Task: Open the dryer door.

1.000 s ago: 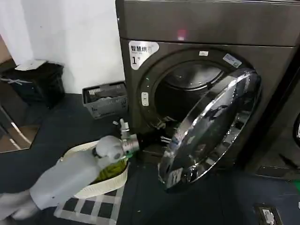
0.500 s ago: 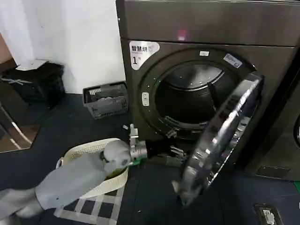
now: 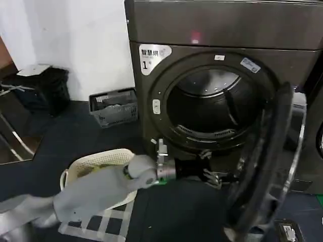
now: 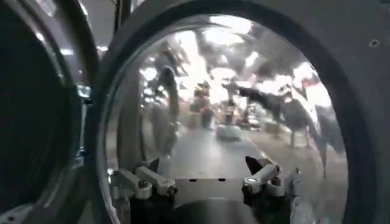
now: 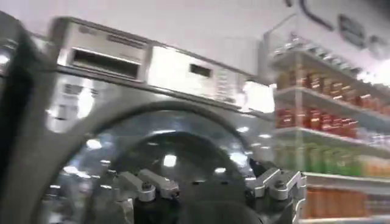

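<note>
The dryer (image 3: 212, 30) is a dark metallic front-loader with a white "1" label, and its round drum mouth (image 3: 209, 108) is uncovered. The dryer door (image 3: 267, 161) stands swung far out on the right, almost edge-on, its chrome ring catching light. My left gripper (image 3: 214, 169) reaches low across the drum mouth's bottom rim, just short of the door's inner side. In the left wrist view the left gripper (image 4: 207, 178) is open and holds nothing, facing the door's domed inner glass (image 4: 225, 103). The right gripper (image 5: 207, 182) is open and holds nothing, before a shiny machine front.
A white basket (image 3: 75, 169) holding green cloth sits on a checked mat (image 3: 101, 227) under my left arm. A grey crate (image 3: 113, 107) and a black bin (image 3: 38, 88) stand by the white wall. Another dark machine (image 3: 317, 136) adjoins on the right. Stocked shelves (image 5: 329, 122) show beside the right gripper.
The door has swung from half open to wide open, turning edge-on toward the right. My left arm has stretched rightward along the drum's lower rim, following it.
</note>
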{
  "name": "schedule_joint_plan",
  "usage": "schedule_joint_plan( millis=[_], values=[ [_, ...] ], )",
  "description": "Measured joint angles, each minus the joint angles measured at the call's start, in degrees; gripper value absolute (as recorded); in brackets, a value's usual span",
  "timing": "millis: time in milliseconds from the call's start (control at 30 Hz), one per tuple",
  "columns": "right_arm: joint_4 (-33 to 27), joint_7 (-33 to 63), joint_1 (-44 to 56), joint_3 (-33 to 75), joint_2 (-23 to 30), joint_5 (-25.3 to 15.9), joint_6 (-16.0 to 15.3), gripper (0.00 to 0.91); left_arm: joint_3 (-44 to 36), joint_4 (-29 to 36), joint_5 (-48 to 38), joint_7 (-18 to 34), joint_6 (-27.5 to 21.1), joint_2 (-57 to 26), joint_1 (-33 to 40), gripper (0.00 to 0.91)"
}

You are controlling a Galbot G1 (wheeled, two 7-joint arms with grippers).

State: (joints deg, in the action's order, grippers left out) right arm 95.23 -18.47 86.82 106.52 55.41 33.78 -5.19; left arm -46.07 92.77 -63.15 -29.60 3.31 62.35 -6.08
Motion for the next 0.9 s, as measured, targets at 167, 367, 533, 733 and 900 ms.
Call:
schedule_joint_plan(
  millis=[167, 367, 533, 733, 900],
  values=[
    [0.9, 1.4, 2.5, 2.6, 0.3, 0.2, -1.9, 0.907, -2.6, -1.7, 0.0, 0.1, 0.2, 3.5, 1.6, 0.907],
    [1.9, 2.6, 4.3, 5.1, 0.3, 0.5, -3.3, 0.907, -5.0, -3.7, 0.1, 0.2, 0.5, 7.8, 2.8, 0.907],
    [3.6, 4.0, 5.7, 7.6, -0.1, -1.4, -5.4, 0.907, -5.9, -6.2, 0.4, 0.6, 0.7, 11.8, 3.5, 0.907],
    [5.2, 6.6, 6.2, 10.3, -0.9, -2.2, -7.6, 0.907, -6.1, -9.3, 0.4, 1.5, 0.9, 16.1, 4.2, 0.907],
    [6.1, 8.5, 6.1, 12.2, -1.2, -2.0, -8.6, 0.907, -6.3, -12.0, 0.4, 2.4, 0.9, 19.3, 5.0, 0.907]
  ],
)
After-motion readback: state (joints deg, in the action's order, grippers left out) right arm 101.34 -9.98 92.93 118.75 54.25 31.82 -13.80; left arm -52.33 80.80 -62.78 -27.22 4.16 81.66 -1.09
